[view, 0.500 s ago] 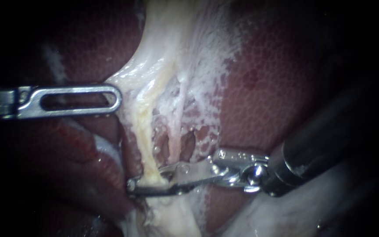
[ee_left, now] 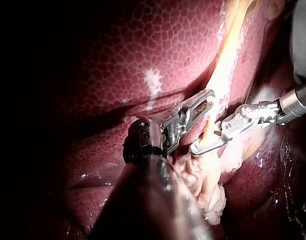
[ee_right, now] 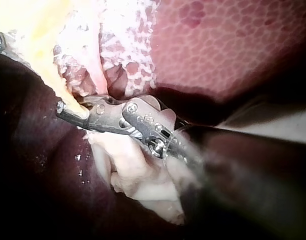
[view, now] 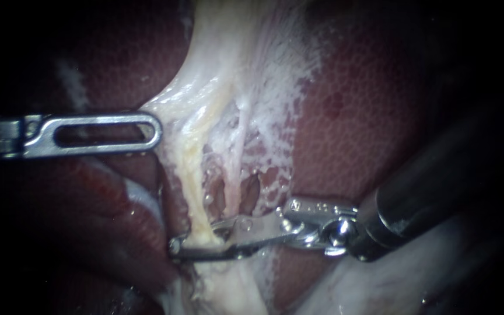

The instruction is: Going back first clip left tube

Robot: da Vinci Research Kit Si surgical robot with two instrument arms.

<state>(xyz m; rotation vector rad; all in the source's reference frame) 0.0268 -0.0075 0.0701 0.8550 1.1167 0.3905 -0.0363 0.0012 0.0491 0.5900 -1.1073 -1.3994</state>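
Observation:
The left tube (view: 191,181) is a yellowish cord running down through pale webbed tissue. My right instrument (view: 188,242) reaches across from the lower right. Its two thin jaws lie one on each side of the tube, close together and touching it. In the right wrist view the same jaws (ee_right: 73,111) lie around the cord near their tips. My left instrument (view: 156,131) comes in level from the left. Its slotted jaws are shut on the pale tissue (view: 173,111) at the tube's upper edge, and the left wrist view (ee_left: 208,97) shows their tip against the tube (ee_left: 223,70).
A thinner pale strand (view: 241,157) runs beside the left tube, with small holes in the web between them. Dark red liver (view: 357,116) lies on both sides. Folded pale tissue (ee_left: 210,192) hangs beneath the jaws.

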